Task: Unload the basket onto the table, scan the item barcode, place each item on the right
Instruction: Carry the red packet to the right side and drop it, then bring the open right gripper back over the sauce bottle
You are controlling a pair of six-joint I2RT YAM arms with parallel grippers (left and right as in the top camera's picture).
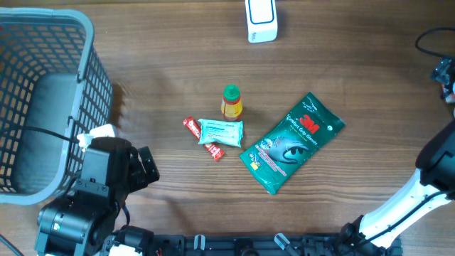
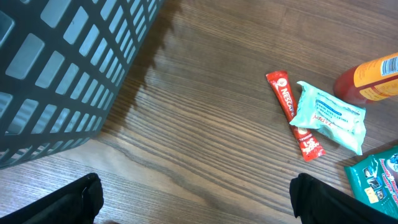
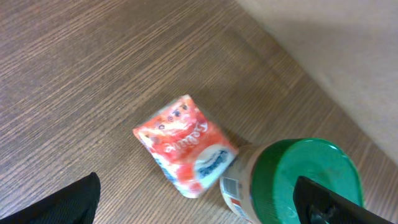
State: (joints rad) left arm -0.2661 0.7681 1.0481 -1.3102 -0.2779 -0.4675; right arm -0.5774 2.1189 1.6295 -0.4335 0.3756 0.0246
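Several items lie mid-table: a small yellow bottle with a green cap (image 1: 232,102), a red coffee stick (image 1: 202,137), a pale teal packet (image 1: 221,131) across it, and a green glove bag (image 1: 292,141). A white scanner (image 1: 261,20) stands at the far edge. My left gripper (image 2: 196,200) hangs open over bare wood left of the stick (image 2: 292,113) and the packet (image 2: 329,117), holding nothing. My right gripper (image 3: 199,200) is open above a red-and-white pouch (image 3: 184,144) and a green-lidded jar (image 3: 305,180) with a barcode on its label. One right finger overlaps the lid.
A grey mesh basket (image 1: 92,78) fills the far left of the table, close to my left arm (image 1: 106,167). The right arm (image 1: 419,192) enters from the right edge. In the right wrist view the table edge (image 3: 311,81) runs diagonally just beyond the jar.
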